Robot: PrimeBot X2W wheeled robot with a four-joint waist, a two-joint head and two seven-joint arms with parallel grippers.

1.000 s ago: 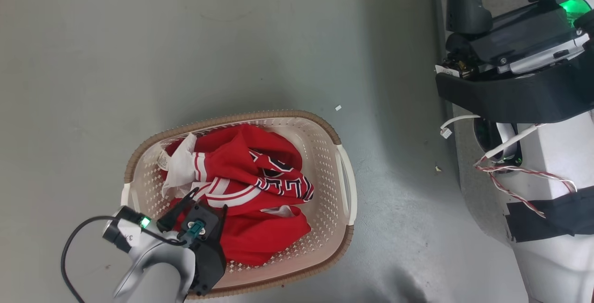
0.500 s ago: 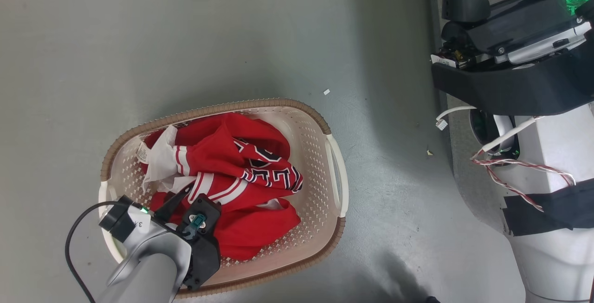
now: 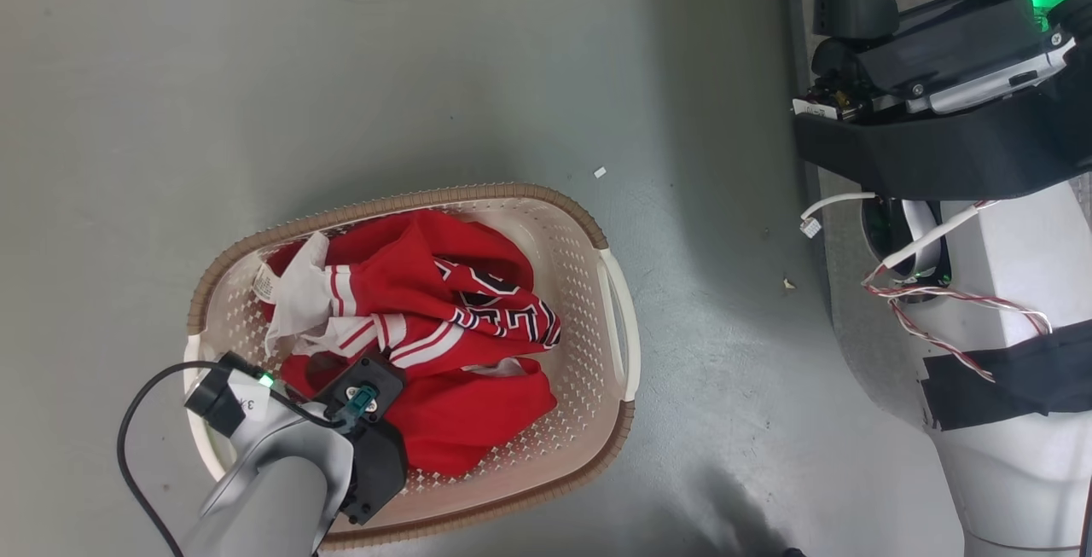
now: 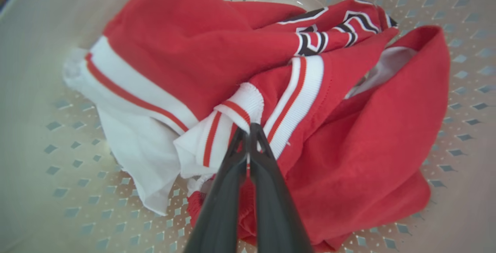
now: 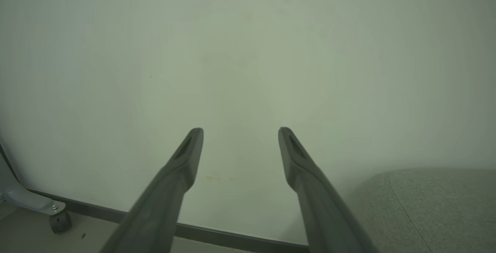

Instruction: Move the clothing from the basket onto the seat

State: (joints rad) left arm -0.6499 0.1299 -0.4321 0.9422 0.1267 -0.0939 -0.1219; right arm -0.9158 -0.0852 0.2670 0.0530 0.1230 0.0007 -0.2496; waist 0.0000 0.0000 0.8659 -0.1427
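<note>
The basket [image 3: 512,192] stands on the floor, cream with a brown rim, and its perforated wall [image 4: 58,136] shows in the left wrist view. The clothing [image 3: 444,310] lies bunched inside it: a red jersey [image 4: 201,47] with white stripe trim and black lettering over a plainer red garment [image 4: 379,136]. My left gripper [image 4: 248,129] reaches into the pile from the basket's near left, shut on the jersey's white-and-red striped trim. My right gripper [image 5: 240,133] hangs open in front of a pale wall with nothing between its fingers. A corner of the grey seat [image 5: 430,206] lies at its lower right.
My own pale body with black straps and loose red-white wires [image 3: 990,310] fills the right of the head view. Grey floor [image 3: 341,71] surrounds the basket. In the right wrist view a dark baseboard [image 5: 217,235] runs along the wall, with a small caster wheel [image 5: 58,221] at the left.
My left gripper's fingers stood apart over the jersey and have now shut on its striped trim, which has bunched up slightly. The head camera shifted a little. The right gripper is unchanged.
</note>
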